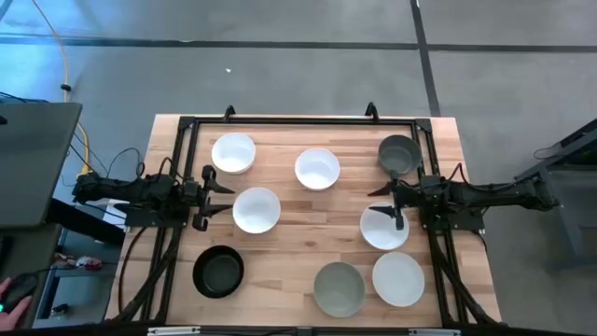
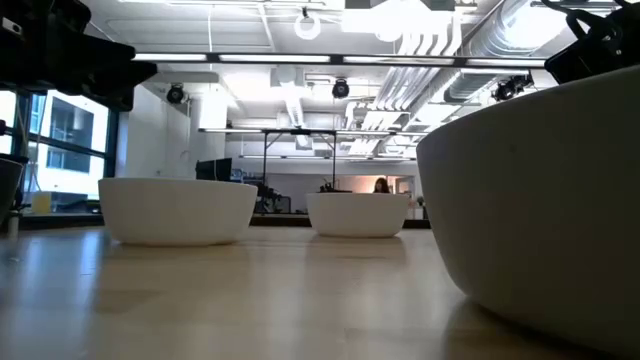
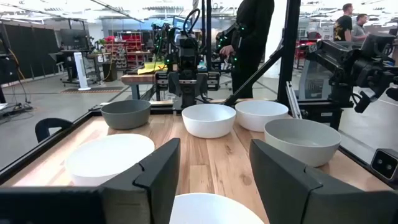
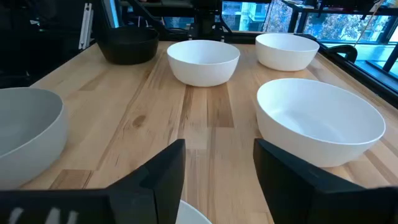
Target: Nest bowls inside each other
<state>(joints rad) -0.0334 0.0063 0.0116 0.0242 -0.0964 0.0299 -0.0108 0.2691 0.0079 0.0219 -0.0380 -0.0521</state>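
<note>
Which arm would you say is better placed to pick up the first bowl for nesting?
Either could, but the right looks slightly better placed: the right gripper is open directly over a white bowl. The left gripper, also open, sits just beside the centre white bowl, at its rim.

A robotics lab or workshop: exposed ceiling ducts (image 2: 500,55) and strip lights, a concrete floor (image 1: 280,75), red storage racks (image 3: 127,50), another robot rig (image 3: 189,68), and people (image 3: 252,43) standing among workbenches.

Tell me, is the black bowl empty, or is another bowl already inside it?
Empty. In the high view the black bowl shows only its own dark inside, and it stands alone near the table's front left.
</note>
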